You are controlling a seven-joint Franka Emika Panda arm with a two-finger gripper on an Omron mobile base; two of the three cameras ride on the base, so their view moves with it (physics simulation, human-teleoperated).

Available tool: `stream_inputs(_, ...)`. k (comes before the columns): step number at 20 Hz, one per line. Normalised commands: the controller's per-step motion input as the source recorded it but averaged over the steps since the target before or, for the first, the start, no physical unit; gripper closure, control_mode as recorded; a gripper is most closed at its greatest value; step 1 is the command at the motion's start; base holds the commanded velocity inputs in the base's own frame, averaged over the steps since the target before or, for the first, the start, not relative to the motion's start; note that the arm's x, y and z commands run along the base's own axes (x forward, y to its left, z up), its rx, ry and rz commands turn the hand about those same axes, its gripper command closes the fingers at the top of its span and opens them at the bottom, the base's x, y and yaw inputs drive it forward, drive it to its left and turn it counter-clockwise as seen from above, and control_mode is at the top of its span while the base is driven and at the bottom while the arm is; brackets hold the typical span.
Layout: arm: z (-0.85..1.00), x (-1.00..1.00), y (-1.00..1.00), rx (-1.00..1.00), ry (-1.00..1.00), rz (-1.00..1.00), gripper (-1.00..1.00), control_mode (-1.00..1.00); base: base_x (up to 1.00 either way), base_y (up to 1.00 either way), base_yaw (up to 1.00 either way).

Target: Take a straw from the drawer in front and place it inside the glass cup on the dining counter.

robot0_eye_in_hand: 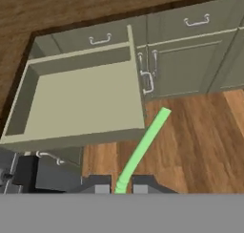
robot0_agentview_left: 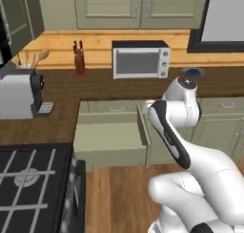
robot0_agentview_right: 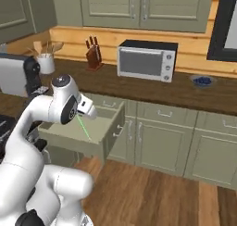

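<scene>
The straw (robot0_eye_in_hand: 143,148) is clamped at its bent end between the two tips of the pincer (robot0_eye_in_hand: 119,186), which is closed tight on it. The long straight section projects away from the pincer. This end grip leaves most of the straw free, which should suit lowering it into a cup. In the right base view the straw (robot0_agentview_right: 83,128) hangs below the pincer (robot0_agentview_right: 86,110), over the drawer (robot0_agentview_right: 74,139). The drawer (robot0_eye_in_hand: 81,100) stands pulled out from its cabinet, and its box is bare inside. The straw is clear of the drawer walls. The arm folds at the elbow above the drawer, with the wrist tipped down toward the drawer and the floor. Judged stage: straw extracted, transfer pending.
</scene>
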Motion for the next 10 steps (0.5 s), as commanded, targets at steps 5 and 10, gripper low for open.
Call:
stream_inputs(5,0.0,0.0,0.0,0.0,0.0,0.0,1.0,1.0,0.0,-0.47,-0.79)
stream_inputs(10,0.0,0.0,0.0,0.0,0.0,0.0,1.0,1.0,0.01,-0.71,-0.76)
